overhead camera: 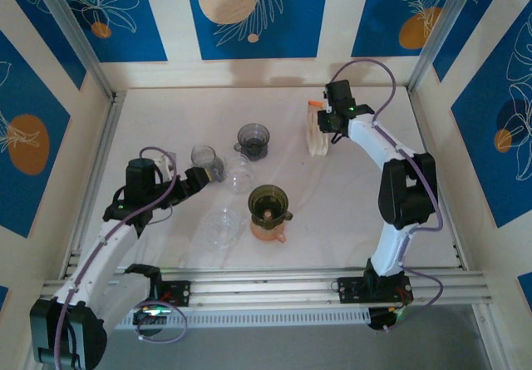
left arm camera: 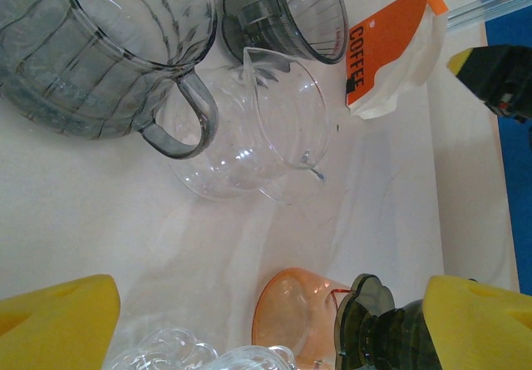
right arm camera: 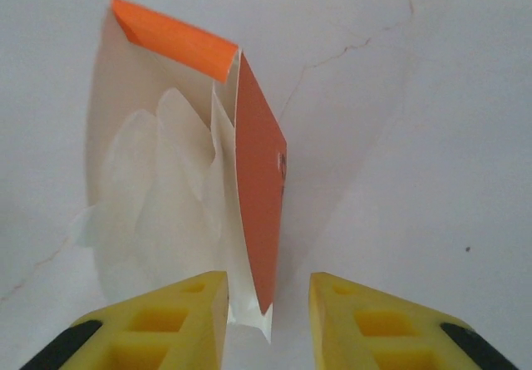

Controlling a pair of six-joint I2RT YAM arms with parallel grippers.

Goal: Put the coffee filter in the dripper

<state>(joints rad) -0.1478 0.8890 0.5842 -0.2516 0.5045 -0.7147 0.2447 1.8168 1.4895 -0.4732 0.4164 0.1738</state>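
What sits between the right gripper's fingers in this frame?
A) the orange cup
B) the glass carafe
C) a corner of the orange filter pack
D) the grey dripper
C: in the right wrist view a corner of the orange filter pack lies between the parted fingers of the right gripper.

White coffee filters bunched in opened orange pack, stood upright; grey dripper set upright left of pack.

Clear glass carafe centre; grey ribbed jug 10 o'clock; smoked dripper 12 o'clock; orange COFFEE filter pack 2 o'clock.
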